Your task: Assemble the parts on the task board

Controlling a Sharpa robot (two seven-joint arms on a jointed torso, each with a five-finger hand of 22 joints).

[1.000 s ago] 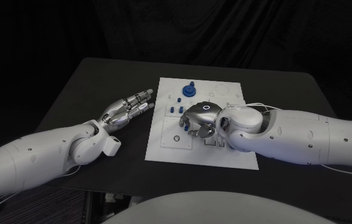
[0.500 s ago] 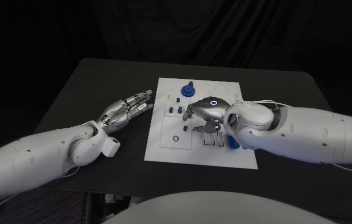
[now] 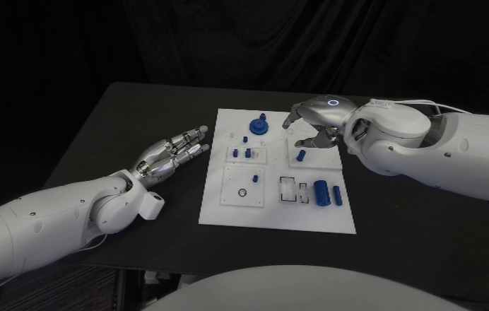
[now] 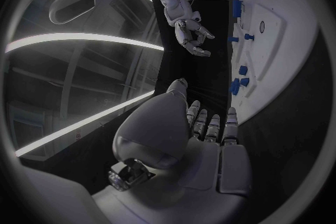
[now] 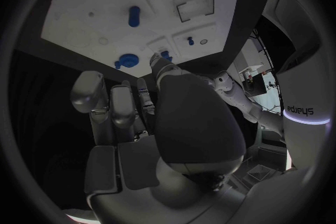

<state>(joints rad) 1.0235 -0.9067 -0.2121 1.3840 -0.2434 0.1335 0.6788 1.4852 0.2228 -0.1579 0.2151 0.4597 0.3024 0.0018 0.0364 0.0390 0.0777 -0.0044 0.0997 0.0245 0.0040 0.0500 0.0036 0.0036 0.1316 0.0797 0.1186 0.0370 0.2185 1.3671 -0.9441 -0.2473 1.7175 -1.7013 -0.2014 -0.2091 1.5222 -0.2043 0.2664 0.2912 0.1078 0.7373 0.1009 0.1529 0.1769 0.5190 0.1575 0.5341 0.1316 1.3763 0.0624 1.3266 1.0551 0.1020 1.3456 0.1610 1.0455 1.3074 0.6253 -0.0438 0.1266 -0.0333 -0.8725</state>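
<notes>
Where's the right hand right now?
In the head view the right hand hovers above the task board's far right corner, near the round blue part, holding nothing.

The right hand hangs empty, fingers loosely curled, over the white task board bearing blue parts.

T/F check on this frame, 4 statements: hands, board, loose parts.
1. The right hand holds a blue part. False: its fingers are curled over the board's far right corner with nothing in them.
2. The left hand hovers above the table, off the task board. True.
3. Two blue cylinders lie side by side near the board's right edge. True.
4. The blue knob part stands on the board's near edge. False: it stands at the far edge.
</notes>
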